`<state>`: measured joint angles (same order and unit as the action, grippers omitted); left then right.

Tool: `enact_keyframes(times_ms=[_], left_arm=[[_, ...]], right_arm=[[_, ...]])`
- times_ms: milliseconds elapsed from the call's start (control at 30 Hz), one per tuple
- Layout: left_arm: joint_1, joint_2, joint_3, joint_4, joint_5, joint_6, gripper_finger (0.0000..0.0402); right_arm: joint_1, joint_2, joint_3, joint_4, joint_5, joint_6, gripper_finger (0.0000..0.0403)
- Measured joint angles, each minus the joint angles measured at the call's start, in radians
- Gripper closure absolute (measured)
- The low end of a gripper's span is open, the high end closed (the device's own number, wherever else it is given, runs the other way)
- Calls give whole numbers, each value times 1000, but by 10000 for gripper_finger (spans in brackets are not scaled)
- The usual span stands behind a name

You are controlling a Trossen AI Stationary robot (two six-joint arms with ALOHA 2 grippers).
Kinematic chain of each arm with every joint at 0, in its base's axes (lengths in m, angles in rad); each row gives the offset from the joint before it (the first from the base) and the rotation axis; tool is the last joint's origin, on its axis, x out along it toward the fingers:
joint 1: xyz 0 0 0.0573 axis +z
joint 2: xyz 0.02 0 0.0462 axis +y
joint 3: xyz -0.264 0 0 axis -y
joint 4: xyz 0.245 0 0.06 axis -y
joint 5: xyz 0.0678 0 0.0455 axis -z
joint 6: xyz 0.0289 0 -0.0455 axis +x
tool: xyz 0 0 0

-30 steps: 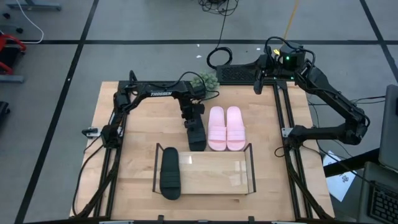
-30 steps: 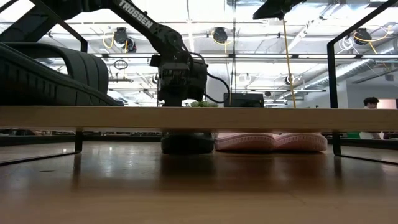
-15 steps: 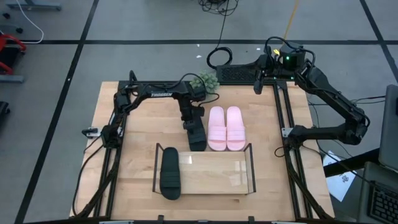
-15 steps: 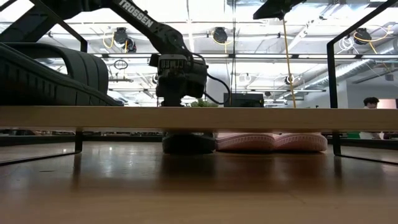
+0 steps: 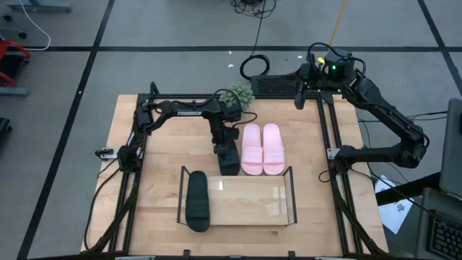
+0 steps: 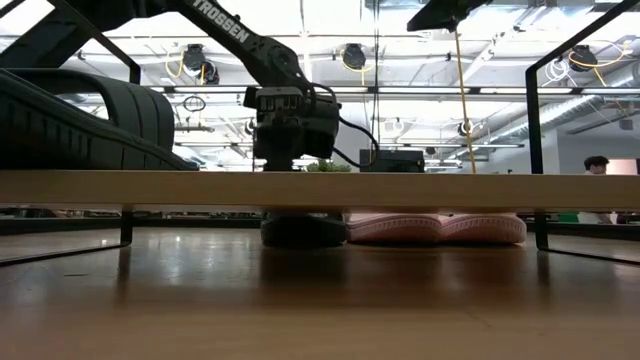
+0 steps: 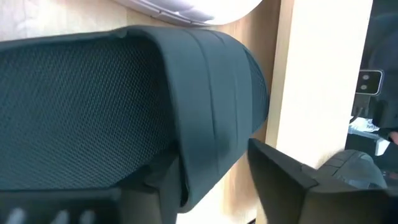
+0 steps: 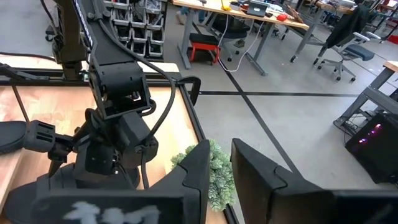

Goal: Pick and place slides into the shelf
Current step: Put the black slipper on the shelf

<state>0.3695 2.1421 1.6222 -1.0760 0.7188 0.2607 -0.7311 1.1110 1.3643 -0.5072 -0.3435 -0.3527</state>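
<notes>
While the second black slide [image 5: 228,157] is lying mid-table with its long axis running twelve to six, just beside the pink pair [image 5: 261,149] at its three o'clock, the left gripper [image 5: 224,141] is sitting over its middle, fingers straddling the strap edge but apart, presumably to lift it. Its mate [image 5: 197,203] is resting on the shelf [image 5: 291,195], at six o'clock. The right gripper [image 5: 300,97] is waiting at one o'clock, fingers apart.

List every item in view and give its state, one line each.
Left gripper: down on the loose black slide, fingers astride its edge.
Right gripper: parked off the table's far right corner, open.
Loose black slide: on table, beside pink pair.
Other black slide: on the shelf.
Pink slides: paired, on table.
</notes>
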Motion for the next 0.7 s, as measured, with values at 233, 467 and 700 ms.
enact_keyframes(times_ms=[233,467,700], left_arm=[[0,0,0,3,13,40,378],[7,0,0,7,13,49,397],[32,0,30,-94,0,53,398]], right_arm=[[0,0,0,-5,0,0,346],[0,0,0,-25,0,0,346],[0,0,0,-30,0,8,346]])
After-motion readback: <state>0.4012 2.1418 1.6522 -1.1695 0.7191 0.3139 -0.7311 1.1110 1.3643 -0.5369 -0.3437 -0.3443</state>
